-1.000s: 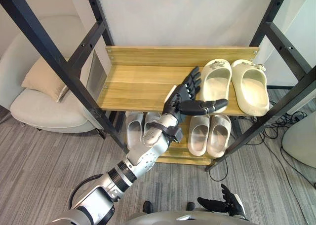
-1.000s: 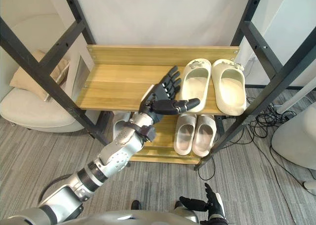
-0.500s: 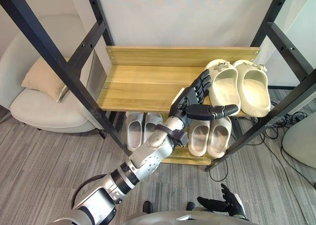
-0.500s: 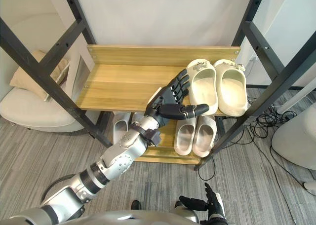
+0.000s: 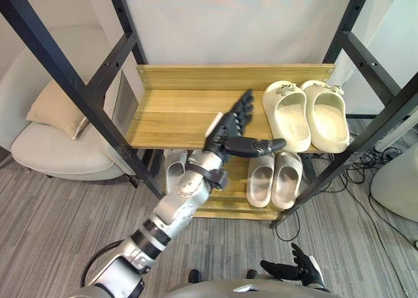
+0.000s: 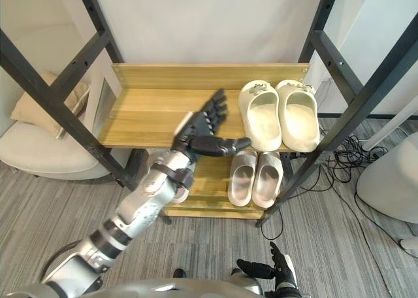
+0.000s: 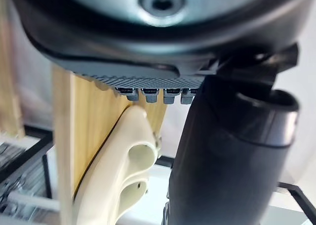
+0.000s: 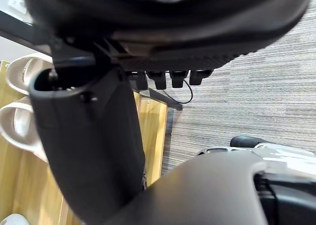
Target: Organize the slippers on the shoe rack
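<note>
A pair of cream slippers lies side by side at the right end of the wooden shoe rack's upper shelf. My left hand hovers open over the shelf's front edge, fingers straight, a short gap left of the nearer cream slipper. On the lower shelf stands a beige pair, and a pale grey pair is partly hidden behind my left arm. My right hand hangs low above the floor with its fingers spread open.
Black metal frame bars slant across both sides of the rack. A light armchair with a tan cushion stands to the left. A white rounded object and loose cables lie at the right on the grey carpet.
My left hand pushed the cream pair a little to the right, then drew back left, away from the slippers. The view has shifted slightly. The right hand has stayed put.
</note>
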Controlling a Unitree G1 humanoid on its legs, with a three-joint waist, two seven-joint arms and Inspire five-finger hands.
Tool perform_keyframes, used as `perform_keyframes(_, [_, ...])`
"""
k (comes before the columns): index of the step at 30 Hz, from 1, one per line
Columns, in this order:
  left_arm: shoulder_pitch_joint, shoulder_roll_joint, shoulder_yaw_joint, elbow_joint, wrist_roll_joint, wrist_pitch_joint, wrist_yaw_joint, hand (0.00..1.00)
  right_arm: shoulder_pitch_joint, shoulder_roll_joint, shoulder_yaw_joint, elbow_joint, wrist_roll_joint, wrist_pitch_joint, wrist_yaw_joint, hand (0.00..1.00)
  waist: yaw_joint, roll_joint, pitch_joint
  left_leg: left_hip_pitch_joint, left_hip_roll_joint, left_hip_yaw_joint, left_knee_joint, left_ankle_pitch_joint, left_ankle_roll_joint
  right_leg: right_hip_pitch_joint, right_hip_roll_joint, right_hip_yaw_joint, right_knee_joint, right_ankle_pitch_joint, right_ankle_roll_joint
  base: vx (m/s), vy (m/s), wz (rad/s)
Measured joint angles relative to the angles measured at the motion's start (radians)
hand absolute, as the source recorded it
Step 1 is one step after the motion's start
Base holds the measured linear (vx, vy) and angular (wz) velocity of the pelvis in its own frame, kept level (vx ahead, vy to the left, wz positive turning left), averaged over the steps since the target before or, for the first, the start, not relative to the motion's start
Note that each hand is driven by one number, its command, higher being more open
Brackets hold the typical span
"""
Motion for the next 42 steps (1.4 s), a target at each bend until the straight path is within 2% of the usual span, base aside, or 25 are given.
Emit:
perform_keyframes(3, [0.038, 0.016, 0.058, -0.116, 0.053, -0.011, -0.003, 1.00, -0.001, 0.001, -0.003, 0.016, 0.001, -0.001, 0.006, 1.00, 0.012, -0.002, -0.002, 0.003, -0.003, -0.013, 0.000, 0.000, 0.000, 0.013, -0.001, -0.010, 0.002, -0.007, 0.001, 0.03, -0.006, 0.13])
perform_keyframes(7, [0.112, 0.036, 0.064, -0.246, 0.060, -0.046, -0.028, 1.00, -0.005, 0.002, -0.003, 0.031, 0.000, -0.001, 0.011, 1.00, 0.024, -0.006, -0.005, 0.006, -0.005, -0.029, 0.005, 0.000, 0.000, 0.025, -0.004, -0.027, 0.004, -0.012, 0.000, 0.00, 0.001, 0.13])
perform_keyframes(10, [0.203, 0.036, 0.057, -0.324, 0.002, -0.061, -0.067, 1.00, -0.008, 0.001, -0.002, 0.039, 0.000, -0.001, 0.014, 1.00, 0.027, -0.005, -0.009, 0.012, -0.008, -0.034, 0.008, -0.001, 0.000, 0.031, -0.004, -0.030, 0.012, -0.016, -0.001, -0.01, 0.001, 0.02])
perform_keyframes(12, [0.271, 0.036, 0.009, -0.362, -0.090, -0.067, -0.090, 1.00, -0.008, 0.001, -0.002, 0.046, 0.000, -0.002, 0.015, 1.00, 0.028, -0.006, -0.012, 0.015, -0.009, -0.040, 0.014, -0.002, 0.000, 0.032, -0.005, -0.034, 0.028, -0.025, -0.002, -0.03, -0.006, 0.07])
perform_keyframes(13, [0.286, 0.036, -0.009, -0.365, -0.114, -0.067, -0.100, 1.00, -0.009, 0.002, -0.002, 0.050, 0.000, -0.002, 0.015, 1.00, 0.029, -0.007, -0.014, 0.016, -0.009, -0.043, 0.015, -0.002, 0.000, 0.034, -0.006, -0.036, 0.032, -0.027, -0.002, -0.03, -0.012, 0.14])
perform_keyframes(15, [0.378, 0.042, -0.119, -0.366, -0.193, -0.057, -0.153, 1.00, -0.012, 0.003, -0.001, 0.073, 0.000, -0.004, 0.017, 1.00, 0.031, -0.011, -0.026, 0.022, -0.009, -0.053, 0.022, -0.006, 0.000, 0.046, -0.010, -0.047, 0.036, -0.033, -0.002, -0.02, -0.005, 0.14])
perform_keyframes(16, [0.386, 0.042, -0.128, -0.366, -0.196, -0.056, -0.156, 1.00, -0.012, 0.003, -0.001, 0.075, 0.000, -0.005, 0.018, 1.00, 0.031, -0.011, -0.027, 0.022, -0.009, -0.054, 0.022, -0.007, 0.000, 0.046, -0.011, -0.048, 0.036, -0.033, -0.002, -0.02, 0.000, 0.05])
perform_keyframes(17, [0.445, 0.043, -0.188, -0.365, -0.235, -0.042, -0.188, 1.00, -0.012, 0.002, 0.000, 0.085, 0.000, -0.005, 0.021, 1.00, 0.034, -0.011, -0.038, 0.022, -0.008, -0.055, 0.023, -0.010, -0.001, 0.046, -0.011, -0.049, 0.037, -0.036, -0.003, 0.00, 0.000, 0.00])
perform_keyframes(20, [0.517, 0.042, -0.268, -0.347, -0.308, -0.005, -0.251, 1.00, -0.015, -0.004, 0.003, 0.099, -0.001, -0.009, 0.022, 1.00, 0.040, -0.008, -0.046, 0.023, -0.004, -0.055, 0.023, -0.012, -0.003, 0.046, -0.010, -0.050, 0.037, -0.037, -0.003, 0.00, 0.000, 0.00])
perform_keyframes(21, [0.528, 0.050, -0.287, -0.313, -0.316, 0.009, -0.288, 1.00, -0.021, -0.007, 0.007, 0.109, -0.001, -0.010, 0.022, 1.00, 0.044, -0.005, -0.048, 0.027, -0.004, -0.056, 0.024, -0.011, -0.002, 0.049, -0.009, -0.051, 0.036, -0.037, -0.003, 0.00, 0.000, 0.00])
perform_keyframes(22, [0.528, 0.050, -0.288, -0.309, -0.316, 0.010, -0.291, 1.00, -0.021, -0.008, 0.007, 0.110, -0.001, -0.010, 0.022, 1.00, 0.044, -0.005, -0.048, 0.027, -0.004, -0.056, 0.024, -0.011, -0.002, 0.049, -0.009, -0.052, 0.036, -0.037, -0.003, 0.00, 0.000, 0.00])
perform_keyframes(27, [0.589, 0.045, -0.289, -0.080, -0.307, 0.035, -0.342, 1.00, -0.037, -0.015, 0.041, 0.126, -0.006, -0.009, 0.022, 1.00, 0.046, -0.005, -0.050, 0.034, -0.002, -0.061, 0.024, -0.011, -0.003, 0.060, -0.001, -0.058, 0.030, -0.037, -0.003, 0.01, -0.015, 0.03])
perform_keyframes(32, [0.643, 0.021, -0.203, 0.166, -0.147, 0.042, -0.354, 1.00, -0.041, -0.015, 0.043, 0.128, -0.021, -0.009, 0.022, 1.00, 0.051, -0.011, -0.049, 0.034, -0.001, -0.061, 0.024, -0.013, -0.005, 0.061, 0.001, -0.059, 0.026, -0.038, -0.004, 0.00, 0.000, 0.00])
perform_keyframes(37, [0.641, -0.053, 0.023, 0.429, 0.091, 0.030, -0.311, 1.00, -0.041, -0.009, 0.043, 0.127, -0.021, -0.009, 0.022, 1.00, 0.052, -0.031, -0.049, 0.034, 0.000, -0.057, 0.024, -0.014, -0.005, 0.061, 0.001, -0.056, 0.023, -0.037, -0.004, 0.00, 0.000, 0.00])
perform_keyframes(38, [0.640, -0.062, 0.080, 0.484, 0.178, 0.022, -0.279, 1.00, -0.040, -0.005, 0.042, 0.127, -0.021, -0.009, 0.022, 1.00, 0.052, -0.036, -0.049, 0.033, 0.000, -0.056, 0.025, -0.016, -0.005, 0.060, 0.001, -0.055, 0.022, -0.037, -0.004, 0.00, 0.000, 0.00])
perform_keyframes(40, [0.637, -0.075, 0.123, 0.531, 0.245, 0.018, -0.254, 1.00, -0.040, -0.003, 0.042, 0.127, -0.021, -0.009, 0.022, 1.00, 0.053, -0.039, -0.049, 0.033, 0.000, -0.055, 0.025, -0.017, -0.005, 0.060, 0.001, -0.055, 0.021, -0.037, -0.004, 0.00, 0.000, 0.00])
perform_keyframes(42, [0.630, -0.094, 0.213, 0.633, 0.349, 0.006, -0.216, 1.00, -0.040, 0.001, 0.039, 0.126, -0.021, -0.009, 0.023, 1.00, 0.055, -0.045, -0.053, 0.018, 0.000, -0.051, 0.027, -0.022, -0.004, 0.047, 0.001, -0.051, 0.018, -0.037, -0.003, 0.02, 0.001, -0.04])
